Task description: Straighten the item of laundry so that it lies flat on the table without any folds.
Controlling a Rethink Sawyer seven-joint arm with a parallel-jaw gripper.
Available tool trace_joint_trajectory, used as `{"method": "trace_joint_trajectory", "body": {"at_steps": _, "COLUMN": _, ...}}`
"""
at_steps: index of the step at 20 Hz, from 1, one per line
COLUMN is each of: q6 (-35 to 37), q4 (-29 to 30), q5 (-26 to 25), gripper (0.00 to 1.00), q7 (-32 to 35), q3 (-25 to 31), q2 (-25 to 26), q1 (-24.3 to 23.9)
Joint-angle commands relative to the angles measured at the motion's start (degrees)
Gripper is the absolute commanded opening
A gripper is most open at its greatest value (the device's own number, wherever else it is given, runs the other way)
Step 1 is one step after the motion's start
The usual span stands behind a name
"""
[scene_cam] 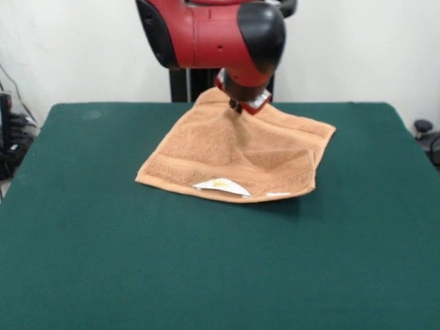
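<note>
The light orange-tan towel (227, 155) lies in the middle of the dark green table (103, 261), toward its far side. It is rumpled and not flat. A spot in from its far edge is pulled up into a peak, with creases running out from that point. A white label (221, 185) shows at the near edge, where a layer looks folded over. A woven band runs along the near part. My gripper (237, 106) comes down from the red and black arm onto the raised spot and is shut on the towel there. The fingertips are mostly buried in the cloth.
The robot's black pedestal (182, 84) stands behind the table's far edge. Dark cables and gear (10, 137) sit off the table's left side, and a dark object (425, 134) off the right side. Green cloth shows to the left, right and near sides of the towel.
</note>
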Motion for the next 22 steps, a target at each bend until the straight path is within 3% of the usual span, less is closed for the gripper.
{"method": "trace_joint_trajectory", "body": {"at_steps": 1, "q6": -10.15, "q4": 0.05, "q5": -7.21, "gripper": 0.00, "q7": -0.44, "q3": 0.37, "q2": 7.02, "q1": 3.27}}
{"method": "trace_joint_trajectory", "body": {"at_steps": 4, "q6": -14.64, "q4": -0.10, "q5": -8.66, "gripper": 0.00, "q7": 1.38, "q3": 0.48, "q2": 6.35, "q1": 4.83}}
{"method": "trace_joint_trajectory", "body": {"at_steps": 7, "q6": -15.90, "q4": 1.60, "q5": -8.02, "gripper": 0.00, "q7": 0.63, "q3": 2.36, "q2": 5.70, "q1": 4.18}}
{"method": "trace_joint_trajectory", "body": {"at_steps": 19, "q6": -20.16, "q4": -0.60, "q5": -11.63, "gripper": 0.00, "q7": -1.65, "q3": 3.20, "q2": 7.94, "q1": 3.77}}
{"method": "trace_joint_trajectory", "body": {"at_steps": 20, "q6": -20.17, "q4": -0.72, "q5": -11.85, "gripper": 1.00, "q7": -1.35, "q3": 3.01, "q2": 7.81, "q1": 4.04}}
{"method": "trace_joint_trajectory", "body": {"at_steps": 22, "q6": -19.29, "q4": -0.69, "q5": -11.88, "gripper": 1.00, "q7": -2.58, "q3": 3.64, "q2": 7.58, "q1": 3.43}}
